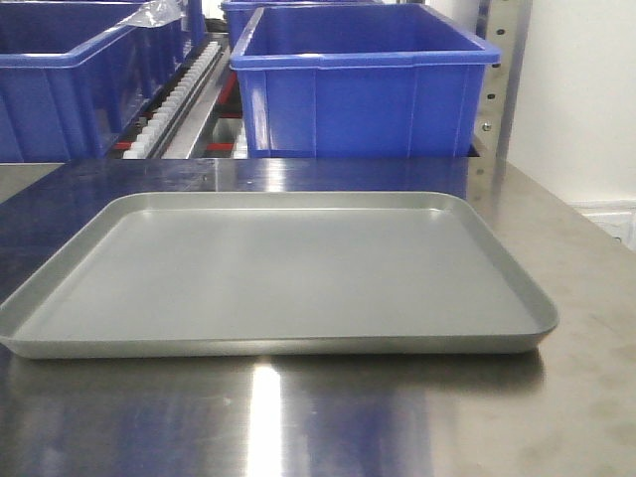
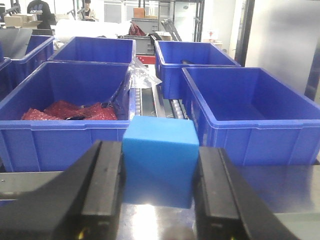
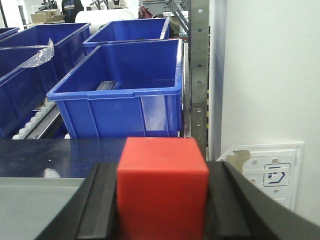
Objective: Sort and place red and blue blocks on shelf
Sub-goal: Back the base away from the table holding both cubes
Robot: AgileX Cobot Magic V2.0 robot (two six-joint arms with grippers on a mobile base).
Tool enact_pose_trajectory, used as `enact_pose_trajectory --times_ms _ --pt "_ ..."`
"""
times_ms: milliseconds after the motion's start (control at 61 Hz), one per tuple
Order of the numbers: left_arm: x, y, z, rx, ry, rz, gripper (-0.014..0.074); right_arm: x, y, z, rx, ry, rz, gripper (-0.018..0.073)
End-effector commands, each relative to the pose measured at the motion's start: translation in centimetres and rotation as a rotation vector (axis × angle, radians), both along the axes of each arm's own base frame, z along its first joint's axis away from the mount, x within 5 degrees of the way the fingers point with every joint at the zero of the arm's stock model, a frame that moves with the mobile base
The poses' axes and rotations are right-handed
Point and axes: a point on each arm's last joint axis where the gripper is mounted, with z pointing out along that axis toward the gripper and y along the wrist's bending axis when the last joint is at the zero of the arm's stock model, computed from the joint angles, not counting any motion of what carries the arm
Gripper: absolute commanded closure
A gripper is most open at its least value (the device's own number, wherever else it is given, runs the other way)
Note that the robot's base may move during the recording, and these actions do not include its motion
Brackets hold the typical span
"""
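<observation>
Blue block: clamped flat-sided in left claw, aimed at blue bins on shelf.
Red block: pinched squarely in right claw, near shelf upright.
Grey tray: bare, on steel surface.
Judged: one cube per claw, colours kept apart for sorted placing; shelf placement not yet done.

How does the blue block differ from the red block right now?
The blue block is bright blue; the red block is bright red. The blue block is clamped in the left gripper, the red block in the right gripper. Both are plain matte cubes, each gripped on two opposite sides, sitting level, with blue bins ahead of them.
</observation>
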Motion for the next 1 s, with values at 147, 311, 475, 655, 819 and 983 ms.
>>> enact_pose_trajectory --times_ms 147,311,475,655,819,983 --pt "-0.3 0.0 1.73 -0.014 -0.114 -0.004 0.0475 -0.15 -0.16 1.64 -0.003 -0.107 -0.019 0.0522" --pt "-0.3 0.0 1.73 -0.014 -0.114 -0.004 0.0475 -0.15 -0.16 1.64 -0.003 -0.107 -0.019 0.0522" --pt "-0.3 0.0 1.73 -0.014 -0.114 -0.004 0.0475 -0.15 -0.16 1.64 -0.003 -0.107 -0.019 0.0522" --pt "-0.3 0.0 1.73 -0.014 -0.114 -0.004 0.0475 -0.15 -0.16 1.64 -0.003 -0.107 -0.019 0.0522" --pt "-0.3 0.0 1.73 -0.014 -0.114 -0.004 0.0475 -0.15 -0.16 1.64 -0.003 -0.107 -0.019 0.0522" --pt "-0.3 0.0 1.73 -0.014 -0.114 -0.004 0.0475 -0.15 -0.16 1.64 -0.003 -0.107 -0.019 0.0522"
